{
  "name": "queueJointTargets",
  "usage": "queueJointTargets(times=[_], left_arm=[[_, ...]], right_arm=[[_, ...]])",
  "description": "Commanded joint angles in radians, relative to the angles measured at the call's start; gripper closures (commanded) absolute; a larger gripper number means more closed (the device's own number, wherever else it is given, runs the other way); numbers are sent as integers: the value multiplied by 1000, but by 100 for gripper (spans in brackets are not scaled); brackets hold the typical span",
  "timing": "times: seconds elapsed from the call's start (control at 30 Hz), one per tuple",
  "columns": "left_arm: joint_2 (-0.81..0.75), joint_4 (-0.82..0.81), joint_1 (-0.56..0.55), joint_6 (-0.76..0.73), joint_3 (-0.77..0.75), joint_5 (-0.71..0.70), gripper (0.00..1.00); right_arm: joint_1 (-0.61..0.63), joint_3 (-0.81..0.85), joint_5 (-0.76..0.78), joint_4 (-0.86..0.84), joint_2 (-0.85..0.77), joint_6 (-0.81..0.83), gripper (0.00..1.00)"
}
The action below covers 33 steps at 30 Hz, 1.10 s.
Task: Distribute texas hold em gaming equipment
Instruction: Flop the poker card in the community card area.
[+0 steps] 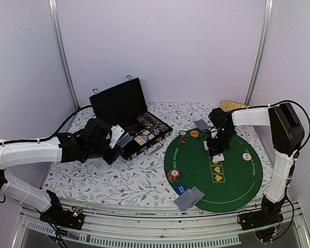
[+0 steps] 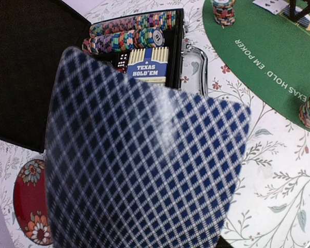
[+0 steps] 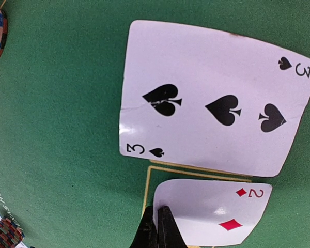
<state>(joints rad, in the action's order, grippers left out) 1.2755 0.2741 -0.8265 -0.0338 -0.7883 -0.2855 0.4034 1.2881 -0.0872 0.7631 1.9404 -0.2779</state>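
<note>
Left gripper: fingers hidden behind the checked-back deck of cards. The deck hangs clear of the table right before the wrist camera, so it is judged pinched, back outward for a face-down deal.
Right gripper: closed on the near edge of the two of diamonds, which is face up and low over a printed outline on the green mat.
Three of spades: flat and face up, just beyond the fingertips; probably a board card.
Black case: open, ahead of the left gripper; holds chip rows and a deck box.
Red dish: left of the held deck; contents hidden.
</note>
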Motion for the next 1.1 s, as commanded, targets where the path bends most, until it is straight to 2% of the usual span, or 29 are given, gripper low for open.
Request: queueJointTargets(times=[0.0, 0.43, 0.63, 0.87, 1.07], left_arm=[[-11, -18, -8, -6, -8, -11, 62], [-12, -18, -9, -4, -6, -11, 62], [-15, -20, -10, -5, -5, -12, 62], [-11, -22, -11, -5, -5, -11, 62], [-13, -22, -11, -6, -3, -11, 62]], right_arm=[[-13, 3, 30, -27, 12, -9, 98], [-14, 14, 46, -38, 22, -11, 96], [-15, 5, -17, -54, 9, -13, 73], [-15, -24, -170, -128, -37, -23, 70], [-15, -10, -177, -109, -53, -10, 63]])
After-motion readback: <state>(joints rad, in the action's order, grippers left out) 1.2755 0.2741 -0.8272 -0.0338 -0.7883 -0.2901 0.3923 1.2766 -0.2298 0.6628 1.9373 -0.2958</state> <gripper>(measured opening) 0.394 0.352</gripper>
